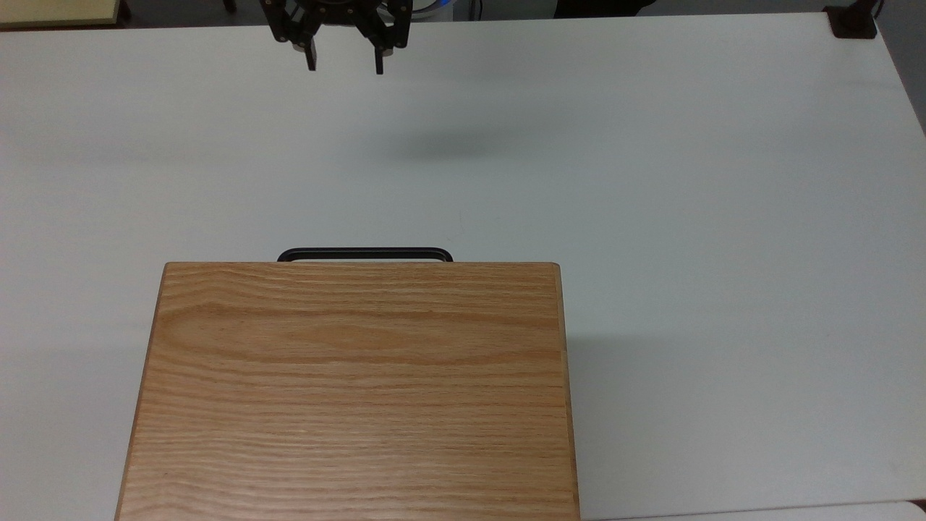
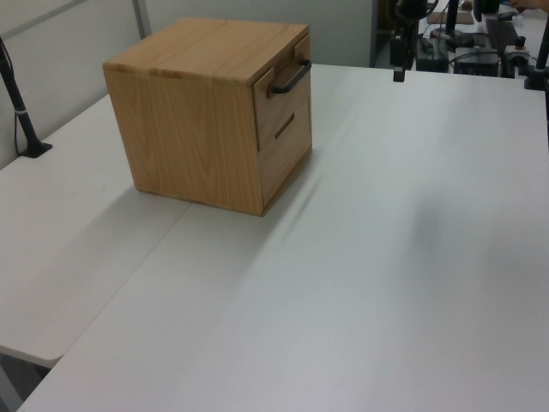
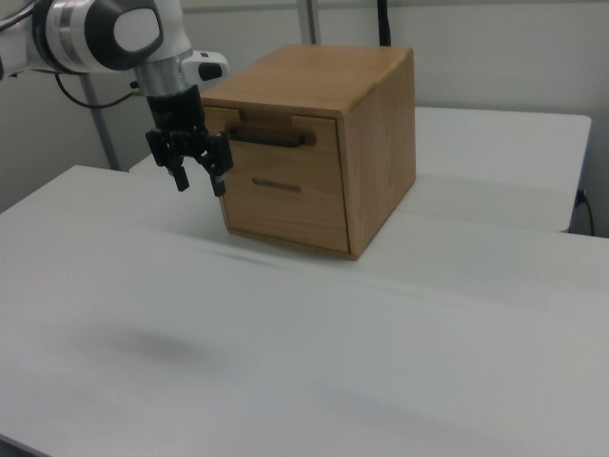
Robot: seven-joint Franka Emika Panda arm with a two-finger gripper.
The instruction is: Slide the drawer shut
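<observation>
Jaws spread wide and empty: I see the gripper (image 1: 343, 66) hanging in the air near the far edge of the tabletop (image 1: 651, 181), its two black fingers (image 1: 311, 61) pointing down with a clear gap between them and nothing held. In the right view the gripper (image 3: 197, 181) hangs off the white arm (image 3: 95, 33), raised above the white surface, on the right view's left of the cabinet and apart from it. In the left view I can make out the gripper (image 2: 398, 64) only as a dark shape against the clutter behind the tabletop's far edge.

From there I look to the drawer (image 3: 276, 143). It is the upper one in the front of the oak cabinet (image 3: 376, 133), and its front panel appears to sit level with the cabinet's face, so I read it as pushed in. Its long black bar handle (image 3: 271, 139) stands proud of the panel; in the top view the handle (image 1: 365, 254) peeks out past the front edge of the cabinet top (image 1: 354, 391), facing the gripper, with bare tabletop between them. In the left view the drawer (image 2: 283, 94) shows on the cabinet's side facing the left view's right. Below it sits a lower drawer (image 3: 285, 205) with a short slot cut into its front, likewise shut.

A faint soft shadow (image 1: 441, 148) lies on the white surface between gripper and cabinet.
</observation>
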